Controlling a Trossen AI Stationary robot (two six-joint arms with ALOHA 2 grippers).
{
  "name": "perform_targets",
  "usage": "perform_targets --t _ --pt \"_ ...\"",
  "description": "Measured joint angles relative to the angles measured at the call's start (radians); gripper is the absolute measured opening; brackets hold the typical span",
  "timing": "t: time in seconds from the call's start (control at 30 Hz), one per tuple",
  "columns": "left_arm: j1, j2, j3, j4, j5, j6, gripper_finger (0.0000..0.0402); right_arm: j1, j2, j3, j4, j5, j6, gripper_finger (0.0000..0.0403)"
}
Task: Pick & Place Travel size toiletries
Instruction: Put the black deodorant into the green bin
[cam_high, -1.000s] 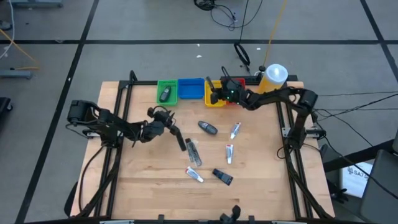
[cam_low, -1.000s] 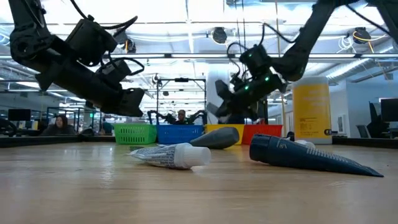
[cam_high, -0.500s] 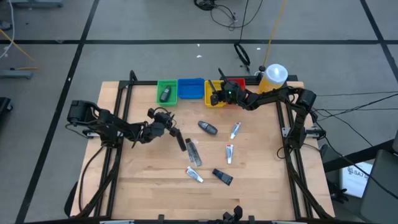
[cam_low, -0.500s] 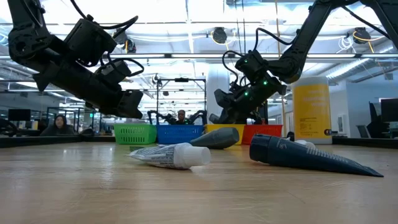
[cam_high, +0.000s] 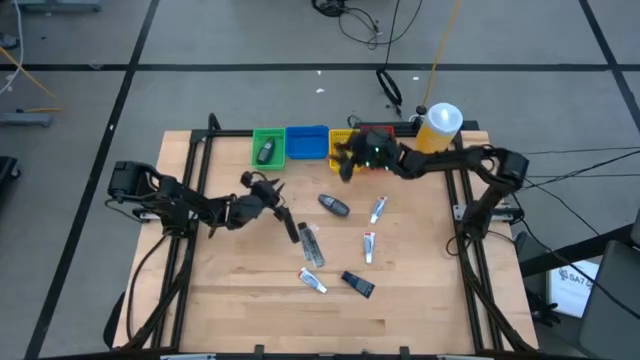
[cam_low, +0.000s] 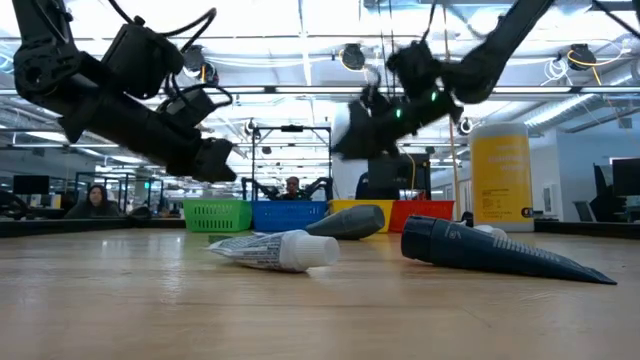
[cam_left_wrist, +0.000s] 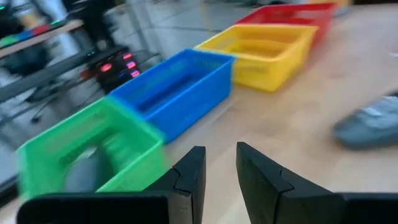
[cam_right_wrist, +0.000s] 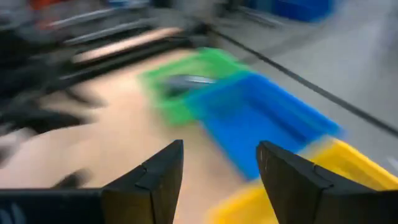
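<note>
- Right gripper (cam_high: 345, 163): sits upper centre of the high view, just beside the yellow bin (cam_high: 343, 152). Jaws stand apart with nothing between them – consistent with a drop-off at the bins, in my judgement.
- Left gripper (cam_high: 275, 198): left of centre in the high view, over bare surface (cam_high: 240, 280), aimed toward the bin row. Jaws narrowly parted and empty in its wrist view.
- Green bin (cam_high: 267, 148): holds one dark toiletry (cam_high: 265, 152) – sorted.
- Blue bin (cam_high: 306, 143): no contents discernible.
- Loose toiletries lie mid-surface: a dark grey bottle (cam_high: 334, 205), a white-silver tube (cam_high: 378, 208), another (cam_high: 369, 246), a clear-wrapped tube (cam_high: 311, 244), a sachet-like tube (cam_high: 313, 281) and a black tube (cam_high: 357, 284) at lower centre.
- Yellow bottle (cam_high: 440, 127): upright at the upper right, clear of the work.
</note>
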Motion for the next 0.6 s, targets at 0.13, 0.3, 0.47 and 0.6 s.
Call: perform_targets --t 0.13,0.3,0.47,0.6 --pt "0.016 0.0 0.047 0.002 0.182 0.117 0.0093 0.128 -0.043 -0.056 -0.007 -0.051 -0.172 0.019" --pt "0.059 0.0 0.201 -0.198 0.454 0.204 0.0093 0.268 -0.037 -0.155 0.043 -0.042 -0.228 0.0179" --pt "0.09 0.008 0.372 -0.415 0.623 0.318 0.0097 0.377 -0.031 -0.306 0.162 0.237 -0.218 0.0168" --pt "0.119 0.062 0.454 -0.458 0.757 0.36 0.0136 0.426 -0.069 -0.462 0.331 0.413 -0.143 0.016"
